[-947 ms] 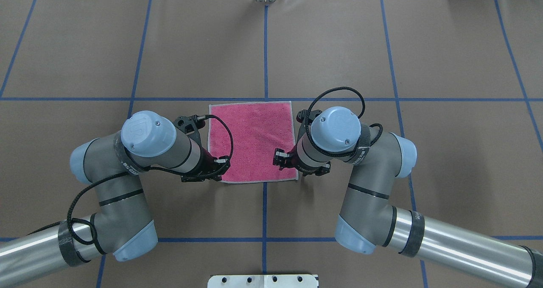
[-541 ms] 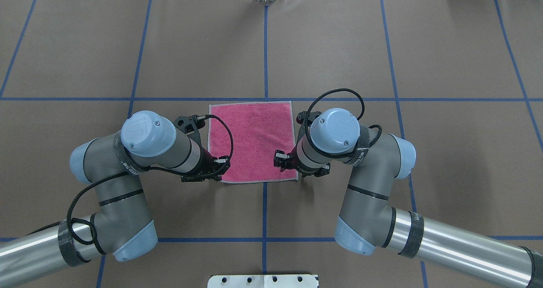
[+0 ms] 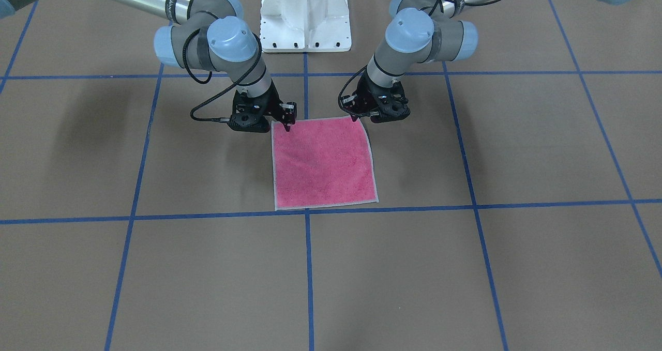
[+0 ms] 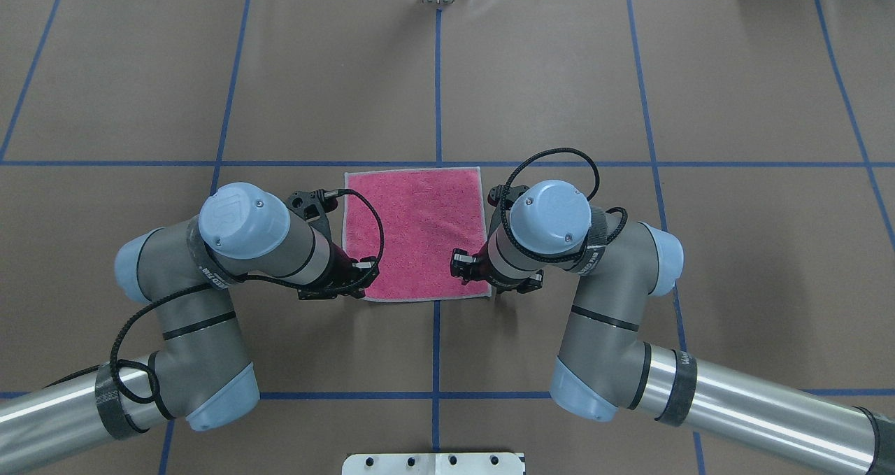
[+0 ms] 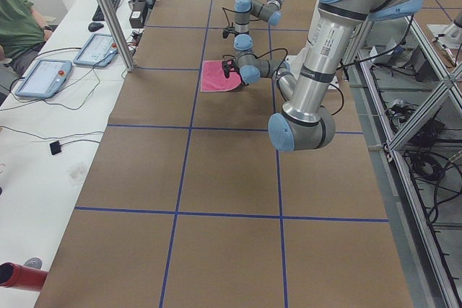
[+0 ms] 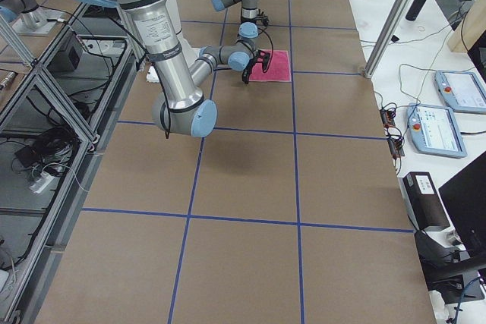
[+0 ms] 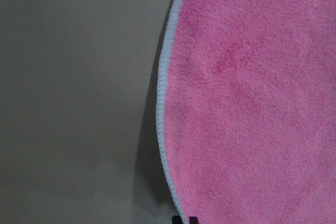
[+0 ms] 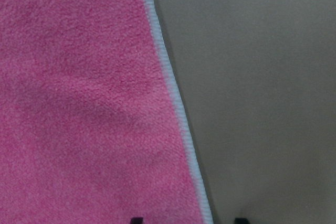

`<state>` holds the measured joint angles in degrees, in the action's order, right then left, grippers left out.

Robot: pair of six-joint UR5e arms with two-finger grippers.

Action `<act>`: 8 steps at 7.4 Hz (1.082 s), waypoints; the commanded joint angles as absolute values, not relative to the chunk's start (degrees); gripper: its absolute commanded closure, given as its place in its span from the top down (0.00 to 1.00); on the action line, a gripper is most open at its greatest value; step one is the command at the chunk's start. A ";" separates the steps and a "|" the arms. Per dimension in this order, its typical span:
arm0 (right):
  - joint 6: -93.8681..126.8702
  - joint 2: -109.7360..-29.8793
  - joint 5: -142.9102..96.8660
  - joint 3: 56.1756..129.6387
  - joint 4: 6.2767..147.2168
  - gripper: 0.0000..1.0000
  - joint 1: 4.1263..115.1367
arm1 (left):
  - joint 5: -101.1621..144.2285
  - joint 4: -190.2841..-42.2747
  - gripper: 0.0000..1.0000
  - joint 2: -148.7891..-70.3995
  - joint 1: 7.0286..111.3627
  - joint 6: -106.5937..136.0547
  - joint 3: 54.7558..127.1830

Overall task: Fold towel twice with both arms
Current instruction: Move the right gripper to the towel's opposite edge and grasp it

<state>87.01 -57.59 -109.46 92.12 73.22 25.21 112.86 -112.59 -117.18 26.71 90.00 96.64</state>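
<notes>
The small square pink terry towel [image 4: 416, 234] with a pale stitched border is lying flat, pink face up, near the middle of the brown paper-covered table [image 4: 559, 76] marked with blue tape lines [image 4: 734, 163]. Its far edge is sitting just on the robot's side of 1 crosswise line, and the central lengthwise line is running under it.

The 2 silver-grey tubular arms with light blue joint caps are reaching in from either side. The left arm [image 4: 245, 223] is bending over the towel's near left corner and the right arm [image 4: 549, 213] over its near right corner.

The black left gripper [image 3: 356, 117] is pointing down at its corner. In the left wrist view its 2 fingertips [image 7: 178, 219] are sitting close together right at the stitched border, apparently pinching it, and the edge there is casting a wide shadow on the table.

The black right gripper [image 3: 287, 125] is reaching down at the other corner with its fingertips [image 8: 136, 220] spread, 1 over the pink pile and 1 over bare table, the border running between them.

The white bolted pedestal [image 3: 305, 15] is standing at the robot's edge of the table, well apart from the towel.
</notes>
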 commanded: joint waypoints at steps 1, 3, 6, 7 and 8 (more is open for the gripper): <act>87.28 -57.57 -109.51 92.20 73.13 0.28 25.22 | 112.85 -112.59 0.00 -117.16 26.63 90.00 96.68; 87.28 -57.66 -109.77 92.28 73.13 0.00 25.22 | 112.76 -112.59 0.00 -117.25 26.63 90.00 96.68; 87.28 -57.57 -111.09 92.81 72.78 0.00 25.22 | 112.85 -112.59 0.00 -117.25 26.72 90.00 96.85; 87.36 -57.57 -112.40 93.77 72.69 0.00 25.57 | 112.94 -112.59 0.00 -117.33 26.81 90.00 97.03; 87.36 -57.66 -113.02 95.52 72.69 0.00 26.10 | 113.03 -112.59 0.00 -117.33 26.89 89.91 97.90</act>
<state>87.33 -57.60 -112.00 93.76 72.75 25.56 112.92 -112.59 -117.30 26.80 89.98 97.16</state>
